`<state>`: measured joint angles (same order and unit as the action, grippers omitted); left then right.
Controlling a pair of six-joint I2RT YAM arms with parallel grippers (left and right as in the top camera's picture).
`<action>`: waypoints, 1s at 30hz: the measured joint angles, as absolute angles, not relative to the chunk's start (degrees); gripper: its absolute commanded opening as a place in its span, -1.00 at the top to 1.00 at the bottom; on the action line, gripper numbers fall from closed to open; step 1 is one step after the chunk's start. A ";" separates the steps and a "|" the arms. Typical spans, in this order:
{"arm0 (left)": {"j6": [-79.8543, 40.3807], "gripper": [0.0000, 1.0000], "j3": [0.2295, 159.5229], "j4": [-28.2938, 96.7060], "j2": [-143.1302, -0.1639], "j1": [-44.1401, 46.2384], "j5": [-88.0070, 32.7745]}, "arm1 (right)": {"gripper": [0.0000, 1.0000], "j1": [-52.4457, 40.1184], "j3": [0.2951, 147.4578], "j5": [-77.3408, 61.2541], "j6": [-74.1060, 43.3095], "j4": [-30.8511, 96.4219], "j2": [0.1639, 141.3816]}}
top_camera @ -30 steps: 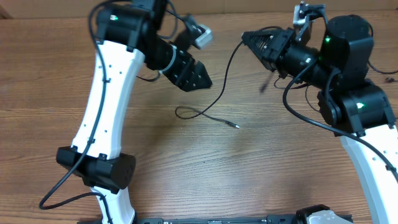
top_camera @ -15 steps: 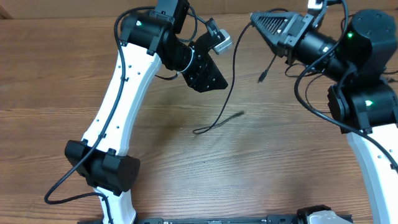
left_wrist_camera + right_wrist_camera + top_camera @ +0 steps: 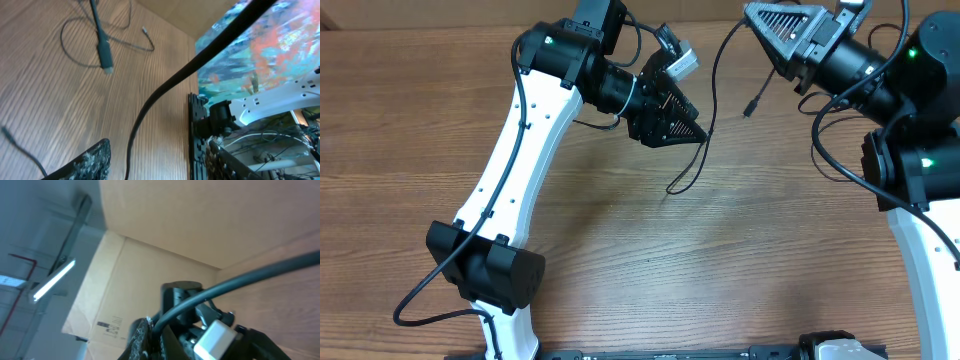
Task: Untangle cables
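Right gripper point(image 3: 750, 12) clamps one cable point(image 3: 712, 75), lifted; left gripper point(image 3: 703, 133), fingers apart, sits at that cable; untangling looks partly done.

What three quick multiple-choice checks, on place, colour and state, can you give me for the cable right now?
1. In the overhead view, the cable has its low end: A just below the left gripper; B at the far left; C at the bottom edge.
2. The cable is: A white; B black; C red.
3. The cable is: A coiled tight; B hanging loose; C knotted.
A: it curls under that gripper's tip. B: the strand is plainly dark. B: one uncoiled strand drops from the right gripper.
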<state>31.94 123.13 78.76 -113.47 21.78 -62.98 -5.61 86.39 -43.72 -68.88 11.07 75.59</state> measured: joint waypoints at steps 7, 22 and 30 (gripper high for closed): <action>31.97 -0.08 123.13 74.22 -113.47 21.78 -64.55 | 0.93 -5.58 86.41 -46.28 -74.41 4.73 75.61; 17.45 0.92 123.02 61.60 -113.47 25.08 -62.54 | 0.93 -4.71 86.78 -47.83 -75.57 7.07 75.61; -2.24 0.92 124.14 61.89 -113.47 20.62 -53.65 | 0.50 2.24 87.94 -31.94 -55.18 42.02 78.61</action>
<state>-2.24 124.14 61.89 -113.47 20.62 -53.65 2.24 87.94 -31.94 -55.18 42.02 78.61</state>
